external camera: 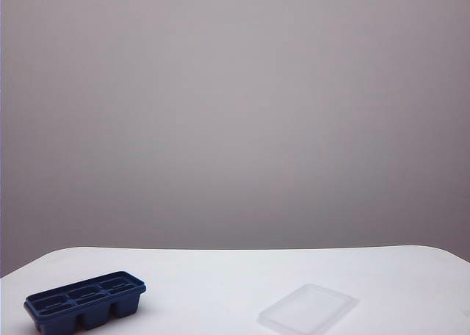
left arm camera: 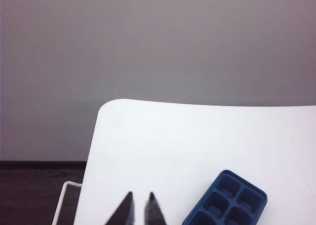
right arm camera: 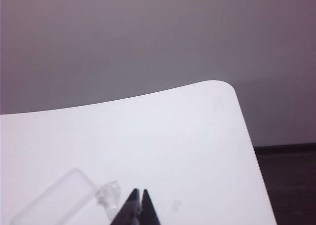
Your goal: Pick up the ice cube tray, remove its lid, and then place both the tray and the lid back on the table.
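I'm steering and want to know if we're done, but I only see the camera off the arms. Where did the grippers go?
Observer: The left gripper hangs over the table beside the ice cube tray, holding nothing.
Operator: Is it open?
Observer: A narrow gap shows between its fingertips; I can't call it open or shut.
Operator: And the other one?
Observer: The right gripper is shut and empty, near a corner of the lid.
Operator: Anything beside the table?
Observer: A white frame shows past its edge on the left gripper's side.
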